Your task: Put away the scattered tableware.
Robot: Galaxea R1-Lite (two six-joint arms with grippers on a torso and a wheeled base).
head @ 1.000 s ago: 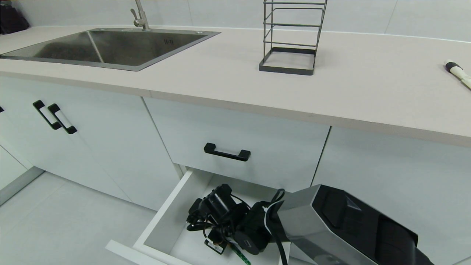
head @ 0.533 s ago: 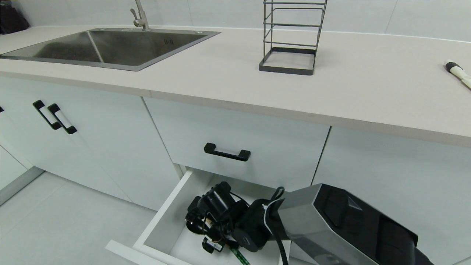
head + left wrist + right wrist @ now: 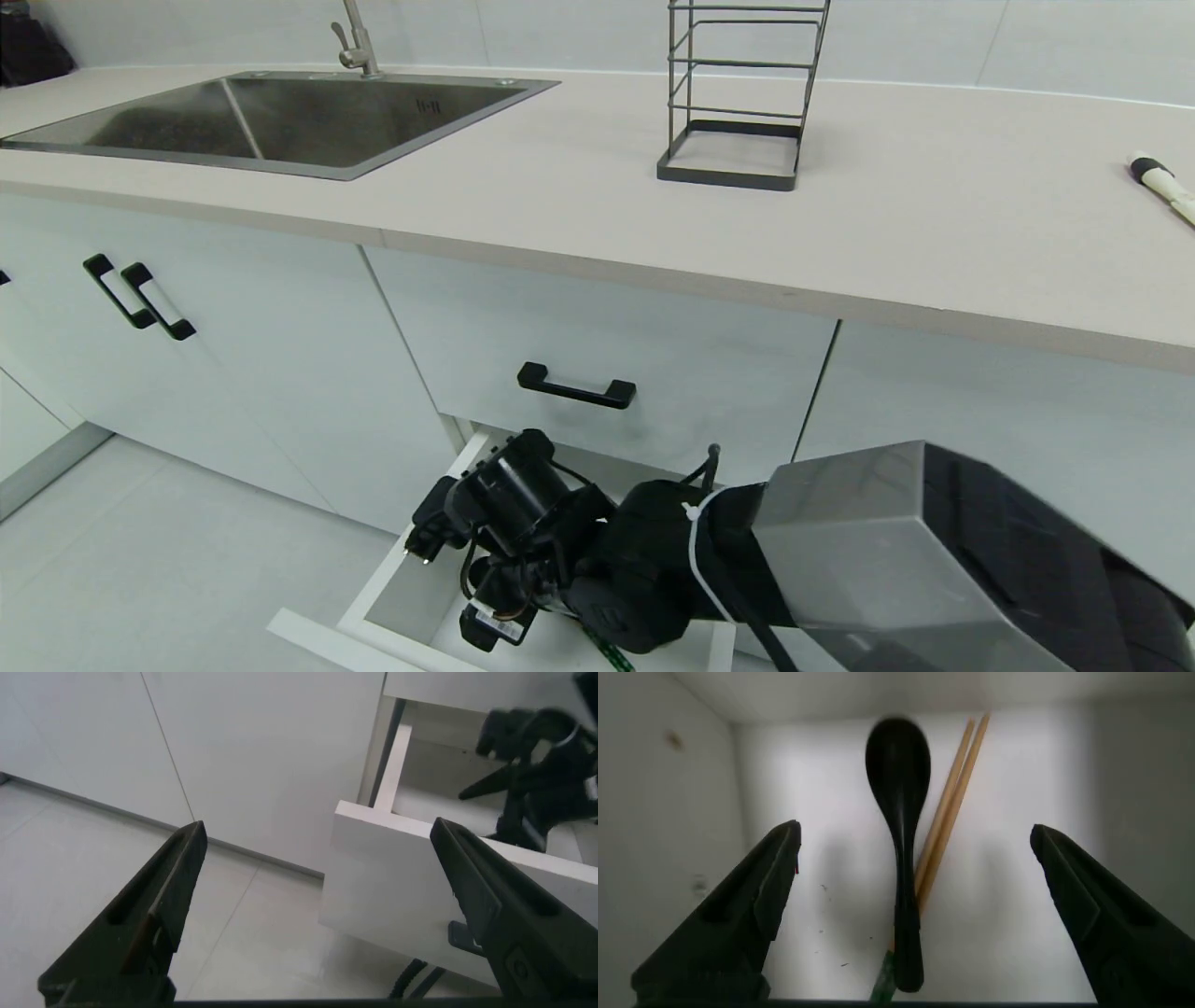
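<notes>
The spoon (image 3: 898,784) and the chopsticks (image 3: 955,793) lie side by side in the open drawer (image 3: 392,588), below the bench (image 3: 560,177). On the bench, the sink (image 3: 327,112) sits left of the rack (image 3: 724,179).

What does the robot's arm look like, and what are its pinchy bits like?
The right arm is a chunky grey box with black panels, then a rounded black wrist. A white zip tie wraps round the wrist, and black cables loop beside it. The right tool and left tool each have two dark, wedge-shaped fingers.
</notes>
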